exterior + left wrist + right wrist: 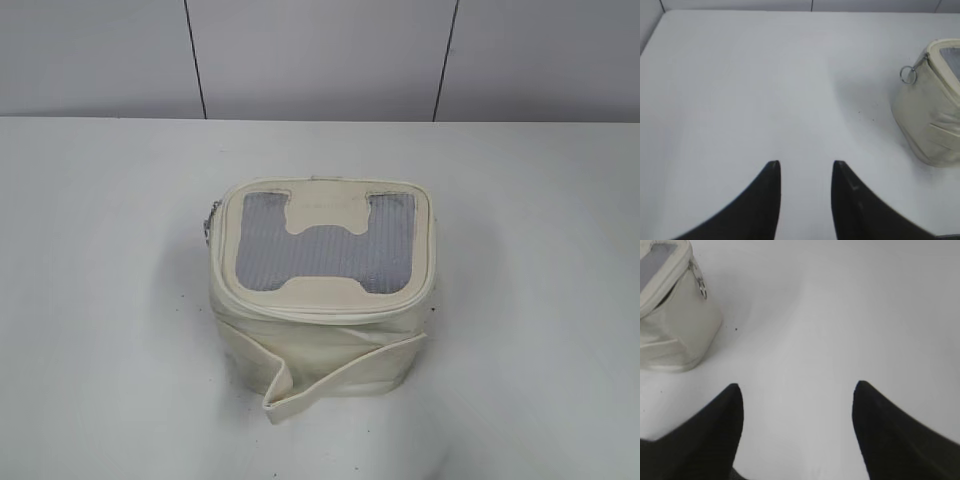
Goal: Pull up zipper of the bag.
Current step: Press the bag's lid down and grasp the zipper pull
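Observation:
The cream-white bag (320, 340) stands in the middle of the white table, its grey mesh top with the H-shaped patch facing up and a loose strap hanging at the front. Its zipper (300, 310) runs around the top rim. A silver ring pull (908, 75) hangs at the bag's left side; another metal pull tab (701, 286) hangs on the right side, where the rim gapes a little. My left gripper (805, 165) is open and empty, well left of the bag (932, 120). My right gripper (796, 387) is open and empty, right of the bag (675, 325). Neither gripper shows in the exterior view.
The white table (100, 300) stretches around the bag on all sides. A grey panelled wall (320, 55) rises behind its far edge.

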Controlling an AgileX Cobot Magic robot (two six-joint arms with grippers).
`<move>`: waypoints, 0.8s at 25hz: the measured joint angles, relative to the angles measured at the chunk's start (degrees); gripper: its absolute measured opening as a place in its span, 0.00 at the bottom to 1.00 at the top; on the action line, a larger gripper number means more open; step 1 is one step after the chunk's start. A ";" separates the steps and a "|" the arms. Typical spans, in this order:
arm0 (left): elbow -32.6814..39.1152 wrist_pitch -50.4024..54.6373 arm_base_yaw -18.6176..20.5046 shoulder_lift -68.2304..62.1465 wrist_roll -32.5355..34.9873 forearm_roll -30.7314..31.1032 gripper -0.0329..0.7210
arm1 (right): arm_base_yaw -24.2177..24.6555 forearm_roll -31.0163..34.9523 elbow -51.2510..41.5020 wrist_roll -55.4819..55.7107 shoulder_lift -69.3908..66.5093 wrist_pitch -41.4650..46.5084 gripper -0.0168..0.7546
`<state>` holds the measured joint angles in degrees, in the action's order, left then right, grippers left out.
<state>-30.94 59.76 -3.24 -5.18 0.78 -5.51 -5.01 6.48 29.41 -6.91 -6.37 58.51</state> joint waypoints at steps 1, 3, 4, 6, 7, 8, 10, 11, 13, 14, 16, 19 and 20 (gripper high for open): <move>-0.30 -0.44 0.00 -1.58 0.00 -0.54 0.40 | -0.37 -0.05 0.44 0.00 -2.65 -1.62 0.71; -1.14 -2.98 0.00 -5.85 0.00 -1.52 0.39 | -1.60 -0.05 1.28 -0.12 -7.88 -6.40 0.71; -1.47 -4.49 0.00 -8.11 0.00 -2.26 0.39 | -2.63 -0.26 1.71 -0.18 -10.75 -8.36 0.71; -1.93 -8.25 0.00 -12.64 0.00 -4.49 0.39 | -5.40 -0.61 2.67 -0.30 -15.79 -12.33 0.71; -1.99 -10.08 0.00 -15.43 0.47 -6.32 0.39 | -6.90 -0.74 3.39 -0.30 -18.71 -13.76 0.71; -1.99 -11.34 0.00 -17.89 1.29 -8.62 0.39 | -8.03 -0.85 4.34 -0.30 -21.88 -14.69 0.71; -1.99 -13.60 0.00 -24.36 5.02 -13.64 0.39 | -10.65 -0.90 6.92 -0.64 -28.43 -15.54 0.71; -1.99 -14.35 0.00 -27.72 7.47 -16.63 0.39 | -11.86 -0.90 8.67 -1.08 -32.28 -15.53 0.71; -2.12 -15.84 0.00 -33.86 12.54 -22.08 0.39 | -13.70 -0.79 12.48 -2.67 -39.48 -15.48 0.71; -2.52 -16.09 0.00 -37.29 15.14 -24.51 0.39 | -14.42 -0.60 14.87 -3.82 -44.16 -15.48 0.71; -3.96 -16.28 0.00 -44.66 19.01 -27.94 0.39 | -15.13 -0.08 19.66 -6.33 -50.68 -15.27 0.71; -7.13 -16.16 0.00 -52.18 22.30 -29.85 0.39 | -15.26 0.95 28.69 -11.30 -60.70 -14.39 0.71; -8.53 -15.95 0.00 -54.67 22.84 -30.24 0.39 | -15.26 1.83 31.39 -13.09 -64.18 -13.44 0.71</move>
<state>-39.48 43.80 -3.24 -59.85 23.62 -35.75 -20.27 8.32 60.80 -20.00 -70.54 45.07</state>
